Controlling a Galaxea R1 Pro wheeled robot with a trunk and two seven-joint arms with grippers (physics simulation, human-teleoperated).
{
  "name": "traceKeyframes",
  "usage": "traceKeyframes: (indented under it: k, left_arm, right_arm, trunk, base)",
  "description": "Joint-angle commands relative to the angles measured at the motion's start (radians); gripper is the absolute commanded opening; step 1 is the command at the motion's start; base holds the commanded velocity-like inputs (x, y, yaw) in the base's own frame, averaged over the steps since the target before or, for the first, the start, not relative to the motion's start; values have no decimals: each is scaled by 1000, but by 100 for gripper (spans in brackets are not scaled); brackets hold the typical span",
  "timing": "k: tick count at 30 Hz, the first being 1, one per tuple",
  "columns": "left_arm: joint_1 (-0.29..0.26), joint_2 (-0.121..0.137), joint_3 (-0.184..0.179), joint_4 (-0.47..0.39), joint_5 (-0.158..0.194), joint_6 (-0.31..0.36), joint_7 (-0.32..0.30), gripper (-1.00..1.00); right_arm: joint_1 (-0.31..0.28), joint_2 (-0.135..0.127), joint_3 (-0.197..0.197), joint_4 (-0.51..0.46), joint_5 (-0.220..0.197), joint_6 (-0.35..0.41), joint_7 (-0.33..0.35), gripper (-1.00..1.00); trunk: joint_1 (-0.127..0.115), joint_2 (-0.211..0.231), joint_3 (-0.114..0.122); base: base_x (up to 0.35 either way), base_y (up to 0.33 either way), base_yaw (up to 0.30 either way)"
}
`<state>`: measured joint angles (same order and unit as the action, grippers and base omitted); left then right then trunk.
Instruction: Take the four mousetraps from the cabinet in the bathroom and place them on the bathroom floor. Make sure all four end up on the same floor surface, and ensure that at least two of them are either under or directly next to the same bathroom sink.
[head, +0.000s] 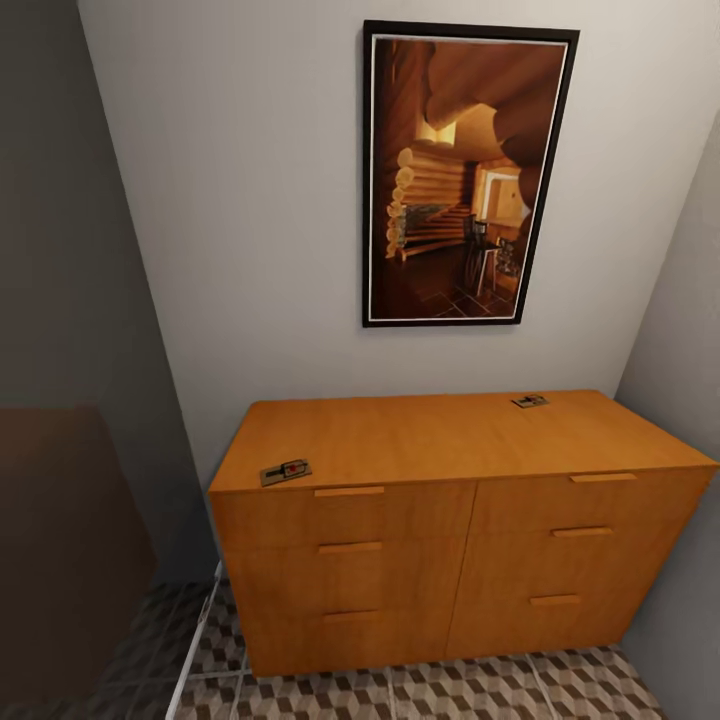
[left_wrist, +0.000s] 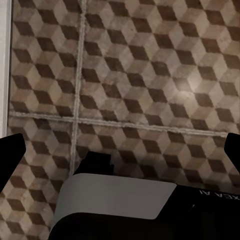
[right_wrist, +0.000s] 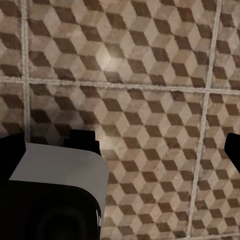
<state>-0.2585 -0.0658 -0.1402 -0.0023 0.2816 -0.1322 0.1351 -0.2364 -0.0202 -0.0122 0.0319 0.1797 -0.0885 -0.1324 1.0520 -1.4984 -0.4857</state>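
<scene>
Orange-brown wood fills the middle of the head view: the cabinet (head: 450, 520) stands against a pale wall under a framed picture (head: 465, 175), drawers shut. Two mousetraps lie on its flat top, one near the front left corner (head: 286, 471) and one toward the back right (head: 530, 401); the other two cannot be placed from these views. Each wrist camera looks down on the cube-patterned bathroom floor (left_wrist: 150, 75). The left claw (left_wrist: 120, 150) and right claw (right_wrist: 122, 150) each have dark fingertips at opposite edges of their views, so both appear spread and hold nothing.

The step in hand looks like the approach to the cabinet (no pick begun yet). Next, probably, an arm must rise to the top and close over the nearer trap.
</scene>
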Motion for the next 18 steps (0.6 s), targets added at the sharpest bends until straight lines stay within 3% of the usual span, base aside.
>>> traceKeyframes:
  k: [1, 18]
  left_arm:
    - [-1, 0, -8, 1, 8, -4, 3, 100]
    - [-1, -5, -10, -5, -10, -3, 6, 100]
  right_arm:
    - [-1, 0, -2, 3, 9, -5, -4, 100]
    - [-1, -5, 2, 1, 16, -5, -14, 100]
  trunk:
    - [0, -1, -1]
    - [0, -1, -1]
  base:
    - [-17, 0, 0]
    - [-4, 0, 0]
